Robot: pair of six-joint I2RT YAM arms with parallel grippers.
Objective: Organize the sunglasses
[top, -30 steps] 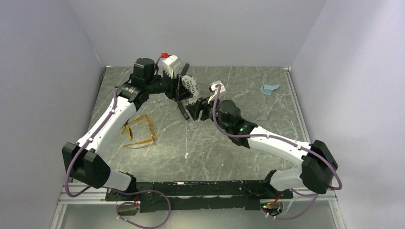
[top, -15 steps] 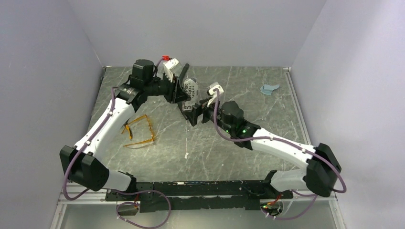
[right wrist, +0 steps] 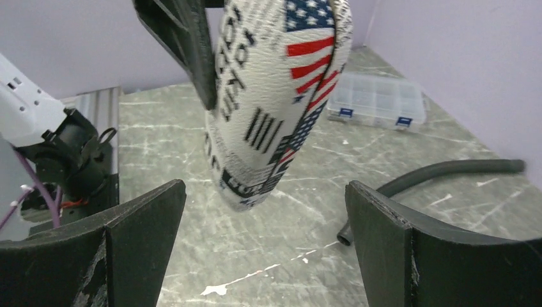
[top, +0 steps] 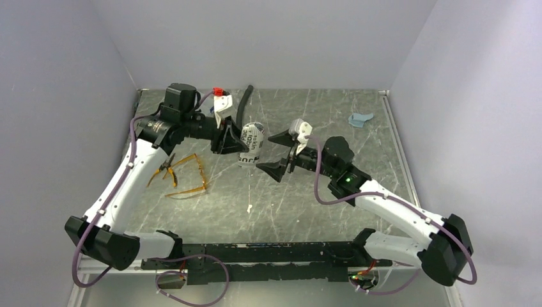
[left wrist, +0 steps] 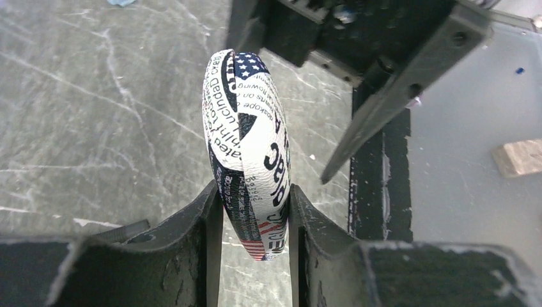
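Your left claw (left wrist: 254,193) pinches the pouch (left wrist: 246,121) on end above the table (top: 319,115), your right claw (right wrist: 265,190) stands spread wide around it without touching, and the sunglasses (top: 185,162) lie near the table's left edge.

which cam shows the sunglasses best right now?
Top external: the sunglasses lie in plain sight, arms unfolded. Neither wrist view shows them; both look at the printed pouch in the left gripper.

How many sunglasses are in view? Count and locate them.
1: the sunglasses lie unfolded on the table's left side, beside the left arm; others may be hidden under it.
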